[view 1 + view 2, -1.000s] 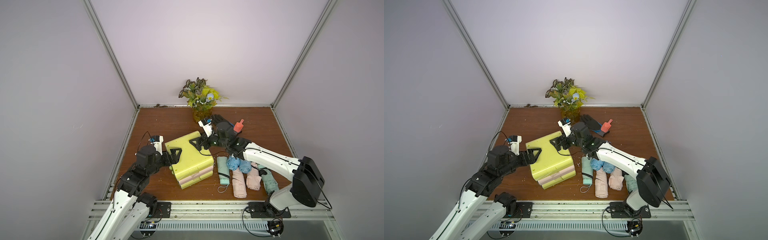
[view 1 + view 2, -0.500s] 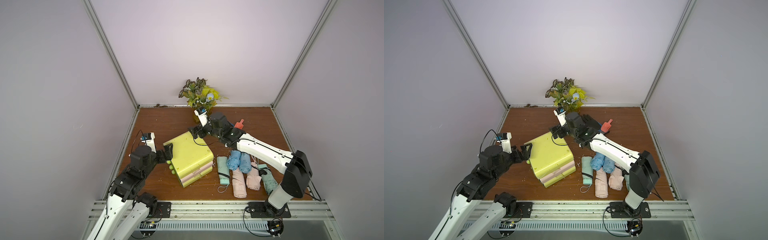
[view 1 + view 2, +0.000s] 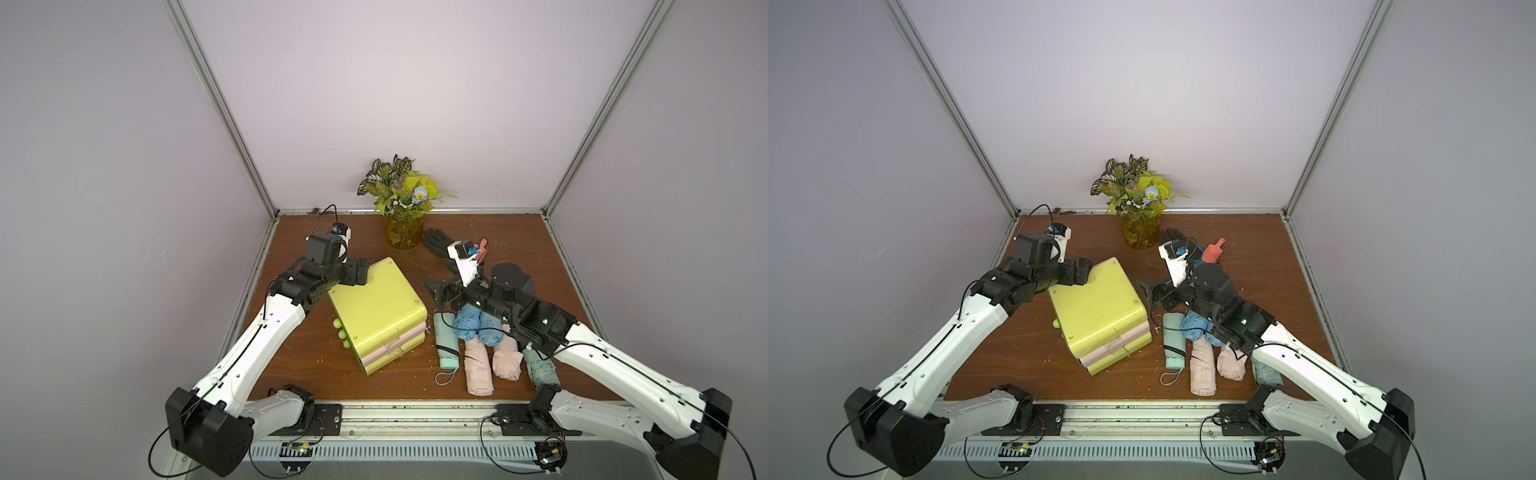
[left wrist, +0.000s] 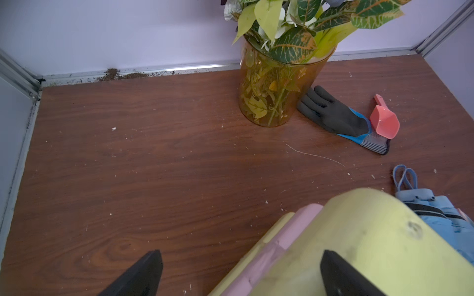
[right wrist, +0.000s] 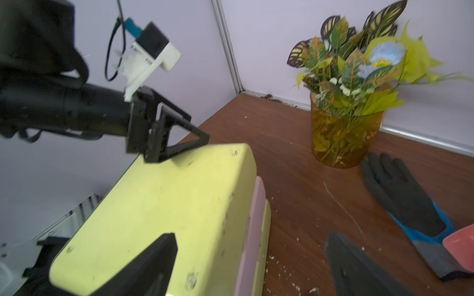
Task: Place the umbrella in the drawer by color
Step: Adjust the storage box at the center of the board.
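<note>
Right wrist view: the right hand [image 5: 250, 238] was seen with jaws spread wide and nothing between them, one finger over the lid of the yellow-green drawer unit [image 5: 164, 205], its partner over bare tabletop [image 5: 295, 153]. Across that lid the left hand [image 5: 195, 133] was caught at the far corner, spread just as wide and empty too. Whether it pressed on the lid could not be told.

In both top views all three drawers were seen shut, with a pink drawer [image 3: 1115, 344] sandwiched between two yellow-green ones. The green knobs [image 3: 341, 333] were faced toward the left arm's side.

The folded umbrellas were laid in a row just beside the unit, on the right arm's side: a mint umbrella [image 3: 446, 347] nearest it, then two blue umbrellas [image 3: 478, 332], two pink umbrellas [image 3: 480, 372] and a teal umbrella [image 3: 540, 370] at the end. Their long axes were run roughly front to back, side by side.

So the split was judged plain. The umbrellas were placed under and behind the right wrist, toward the front edge, while the knobs were better reached from the left. A drawer would have to be pulled out before anything could be dropped in.
</note>
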You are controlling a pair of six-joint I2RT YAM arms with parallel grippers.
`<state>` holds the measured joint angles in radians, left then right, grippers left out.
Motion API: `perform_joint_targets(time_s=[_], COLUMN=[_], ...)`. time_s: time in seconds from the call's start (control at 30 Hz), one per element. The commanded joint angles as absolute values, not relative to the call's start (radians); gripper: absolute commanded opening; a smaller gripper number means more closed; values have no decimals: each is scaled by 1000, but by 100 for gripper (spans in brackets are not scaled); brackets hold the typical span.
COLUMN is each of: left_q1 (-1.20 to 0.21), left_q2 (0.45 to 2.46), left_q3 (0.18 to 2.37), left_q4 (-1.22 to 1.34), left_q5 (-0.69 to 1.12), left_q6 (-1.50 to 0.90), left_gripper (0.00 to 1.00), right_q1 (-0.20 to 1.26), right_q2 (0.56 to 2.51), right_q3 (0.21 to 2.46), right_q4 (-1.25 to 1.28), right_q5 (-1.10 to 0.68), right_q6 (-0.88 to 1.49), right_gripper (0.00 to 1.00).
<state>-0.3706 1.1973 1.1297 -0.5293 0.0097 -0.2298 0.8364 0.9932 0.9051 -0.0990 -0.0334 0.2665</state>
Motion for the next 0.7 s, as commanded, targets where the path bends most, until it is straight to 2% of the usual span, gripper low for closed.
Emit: perform_joint_targets(time_s=[0.0, 0.13, 0.33, 0.67], left_q1=[-371, -370, -370, -370], left_q2=[1199, 1177, 1157, 1069], left_q3=[1149, 1118, 1081, 1019], left_q4=[-564, -547, -535, -538], left_q5=[91, 89, 113, 106], left_q6=[-190, -194, -209, -224], left_gripper=[100, 100, 100, 100], right_q1=[856, 896, 914, 881], right_q2=[937, 900, 970, 1067], right_q3=[846, 770, 751, 762], right_q4=[-182, -202, -135, 69], right_q5=[-193, -194, -167, 149], right_q6=[313, 301, 288, 281], right_gripper=[95, 92, 90, 91])
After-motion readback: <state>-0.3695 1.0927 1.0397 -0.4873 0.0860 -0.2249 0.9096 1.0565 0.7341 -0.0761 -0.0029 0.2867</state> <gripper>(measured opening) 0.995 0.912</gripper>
